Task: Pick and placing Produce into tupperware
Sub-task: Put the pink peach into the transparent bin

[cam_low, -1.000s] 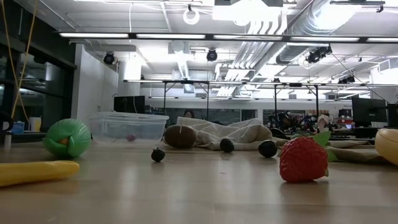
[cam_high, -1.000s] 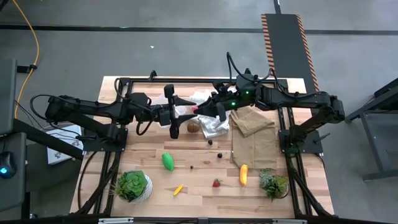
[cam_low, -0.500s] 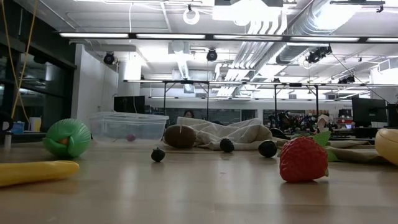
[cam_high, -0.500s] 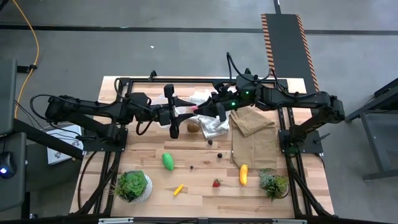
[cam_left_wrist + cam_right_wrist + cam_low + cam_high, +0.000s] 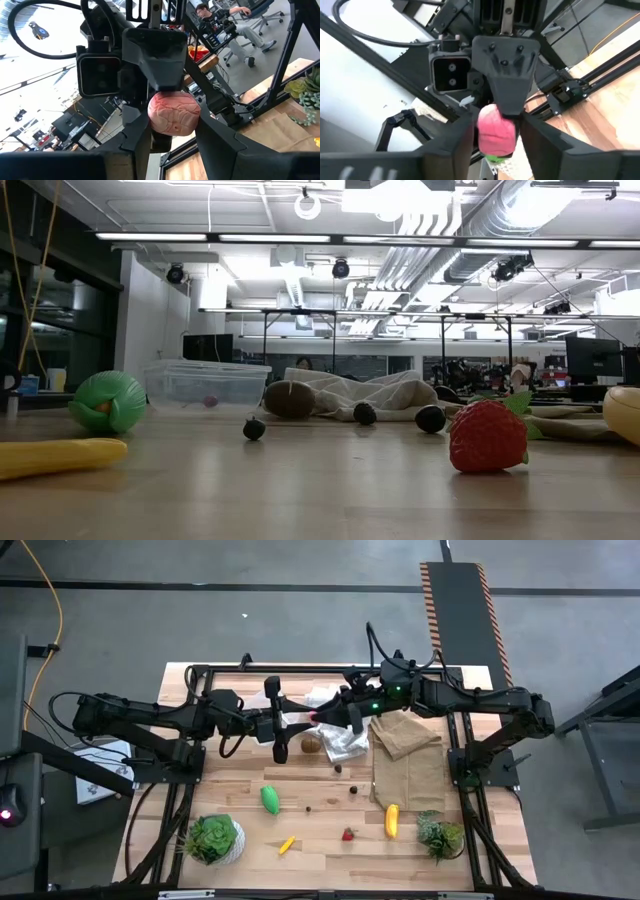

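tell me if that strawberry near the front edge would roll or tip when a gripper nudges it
The strawberry lies on its side, so it would probably roll. Its tapered shape suggests a curving roll, not straight. It looks like a small hollow toy, likely light enough to skid.

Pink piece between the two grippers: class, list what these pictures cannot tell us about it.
- High view: the pink piece is too small to identify; left gripper and right gripper crowd it.
- Low view: above the top edge, not shown.
- Wrist views: each opposing gripper blocks what lies below; which gripper holds it is unclear.
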You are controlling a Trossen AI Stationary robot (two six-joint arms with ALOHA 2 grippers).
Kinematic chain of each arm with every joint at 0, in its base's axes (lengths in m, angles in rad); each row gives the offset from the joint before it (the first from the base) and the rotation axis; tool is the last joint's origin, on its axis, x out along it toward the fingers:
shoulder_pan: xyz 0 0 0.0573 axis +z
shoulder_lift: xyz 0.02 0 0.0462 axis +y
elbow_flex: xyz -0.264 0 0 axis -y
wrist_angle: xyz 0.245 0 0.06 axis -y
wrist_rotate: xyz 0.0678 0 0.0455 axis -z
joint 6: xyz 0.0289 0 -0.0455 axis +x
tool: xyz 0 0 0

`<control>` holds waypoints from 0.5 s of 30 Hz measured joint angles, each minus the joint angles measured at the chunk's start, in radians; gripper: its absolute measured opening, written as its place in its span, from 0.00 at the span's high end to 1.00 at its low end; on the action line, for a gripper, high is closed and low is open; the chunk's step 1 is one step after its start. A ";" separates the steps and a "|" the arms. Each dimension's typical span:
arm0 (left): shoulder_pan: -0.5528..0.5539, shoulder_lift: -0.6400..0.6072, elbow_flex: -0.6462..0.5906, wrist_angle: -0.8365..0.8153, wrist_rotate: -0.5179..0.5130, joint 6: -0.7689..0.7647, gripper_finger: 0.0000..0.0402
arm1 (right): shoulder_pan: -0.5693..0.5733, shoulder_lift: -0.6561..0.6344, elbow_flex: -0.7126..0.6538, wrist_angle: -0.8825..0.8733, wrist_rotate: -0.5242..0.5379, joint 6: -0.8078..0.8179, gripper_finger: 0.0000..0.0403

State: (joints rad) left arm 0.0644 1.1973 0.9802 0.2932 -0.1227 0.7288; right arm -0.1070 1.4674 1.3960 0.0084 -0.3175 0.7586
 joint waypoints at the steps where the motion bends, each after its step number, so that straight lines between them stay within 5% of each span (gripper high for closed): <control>1: 0.000 0.000 0.000 0.001 0.001 0.000 0.67 | 0.000 0.000 0.000 0.000 0.007 0.000 0.59; 15: 0.000 0.000 0.000 -0.010 -0.023 0.000 0.67 | -0.032 -0.002 0.000 0.069 0.026 -0.018 0.43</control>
State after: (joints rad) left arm 0.0647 1.1969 0.9802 0.2835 -0.1455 0.7284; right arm -0.1386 1.4654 1.3960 0.0778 -0.2918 0.7401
